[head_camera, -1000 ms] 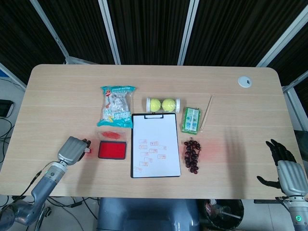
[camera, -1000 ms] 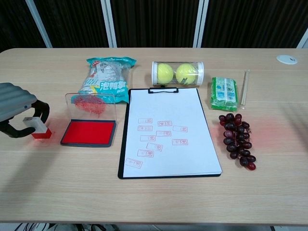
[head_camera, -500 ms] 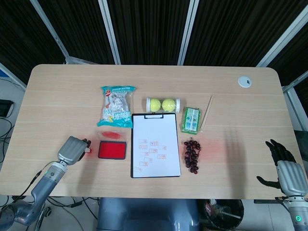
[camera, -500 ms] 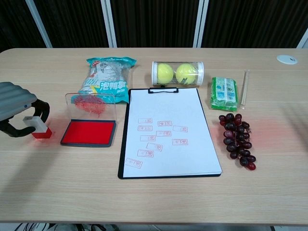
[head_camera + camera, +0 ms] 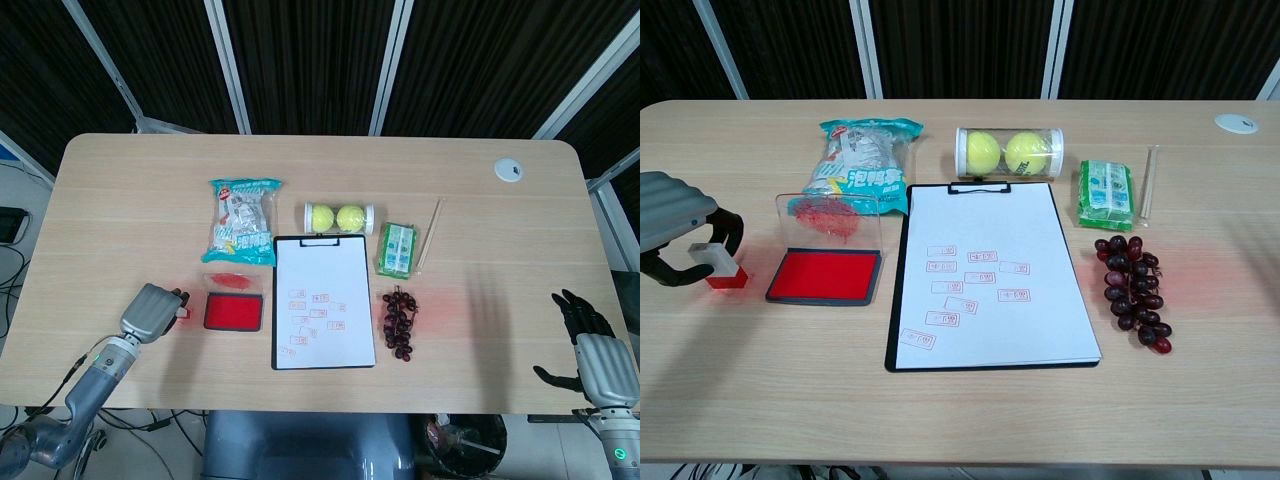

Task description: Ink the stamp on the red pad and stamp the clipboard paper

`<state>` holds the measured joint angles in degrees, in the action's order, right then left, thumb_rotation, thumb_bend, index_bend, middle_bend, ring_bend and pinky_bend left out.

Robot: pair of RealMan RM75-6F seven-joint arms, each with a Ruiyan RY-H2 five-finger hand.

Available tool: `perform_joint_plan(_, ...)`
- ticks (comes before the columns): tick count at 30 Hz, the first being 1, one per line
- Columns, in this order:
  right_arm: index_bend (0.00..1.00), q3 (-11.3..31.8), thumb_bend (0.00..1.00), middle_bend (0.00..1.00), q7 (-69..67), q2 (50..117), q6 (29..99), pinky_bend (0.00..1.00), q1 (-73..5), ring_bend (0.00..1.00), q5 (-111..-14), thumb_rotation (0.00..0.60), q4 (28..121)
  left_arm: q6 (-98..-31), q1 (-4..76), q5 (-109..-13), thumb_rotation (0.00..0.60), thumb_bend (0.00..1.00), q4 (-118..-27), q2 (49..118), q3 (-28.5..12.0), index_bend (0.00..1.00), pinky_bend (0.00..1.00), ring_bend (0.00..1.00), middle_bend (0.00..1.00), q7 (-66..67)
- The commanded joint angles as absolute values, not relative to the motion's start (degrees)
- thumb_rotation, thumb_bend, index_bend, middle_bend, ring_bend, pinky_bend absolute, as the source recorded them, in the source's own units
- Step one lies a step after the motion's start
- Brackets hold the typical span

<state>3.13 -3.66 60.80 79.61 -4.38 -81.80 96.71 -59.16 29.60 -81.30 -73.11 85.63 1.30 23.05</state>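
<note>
Two hands show. The left hand (image 5: 675,228) is curled around the stamp (image 5: 720,266), and the stamp's red bottom sits on the worktop (image 5: 970,410), just left of the red pad (image 5: 825,275). The pad's clear lid (image 5: 828,217) stands up at its back edge. The right hand (image 5: 590,345) is far off at the right edge of the worktop, holding nothing, with its fingers spread apart. The clipboard (image 5: 990,275) lies just right of the pad, and its paper already has many red stamp marks (image 5: 962,285). Grapes (image 5: 1135,290) lie to the right of the clipboard. Nothing looks different from a moment ago: both hands and the stamp are in the same places.
</note>
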Motion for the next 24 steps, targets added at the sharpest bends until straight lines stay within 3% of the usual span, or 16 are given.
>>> perform_joint_plan(1,0.00,3.13,0.17,0.00,-3.65,60.79,79.62,0.13,-4.39,0.00,-81.81,0.600,96.72,-59.13,29.59,-81.29,0.600,0.43,-73.17,85.61,1.29,0.57,1.00,0.91,0.61,23.11)
perform_joint_plan(14,0.00,3.15,0.17,0.00,-3.62,60.80,79.61,0.13,-4.39,0.00,-81.77,0.600,96.76,-58.82,29.67,-81.10,0.600,0.43,-74.08,85.28,1.13,0.57,1.00,0.91,0.61,23.60)
perform_joint_plan(24,0.00,3.09,0.17,0.00,-4.18,60.62,79.45,0.13,-4.40,0.00,-81.81,0.600,97.02,-60.86,30.63,-80.85,0.600,0.43,-82.15,84.57,-1.20,0.58,1.00,0.91,0.61,27.98)
